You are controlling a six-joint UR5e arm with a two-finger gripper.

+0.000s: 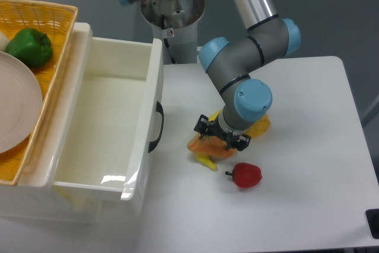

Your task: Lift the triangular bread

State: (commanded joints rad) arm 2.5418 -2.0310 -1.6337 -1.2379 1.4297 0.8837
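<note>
the gripper is down on the triangular bread at centre frame, fingers straddling it, though a firm grasp can't be confirmed. this looks like the grasp step; next comes a straight lift, clear of the banana and red pepper.
</note>
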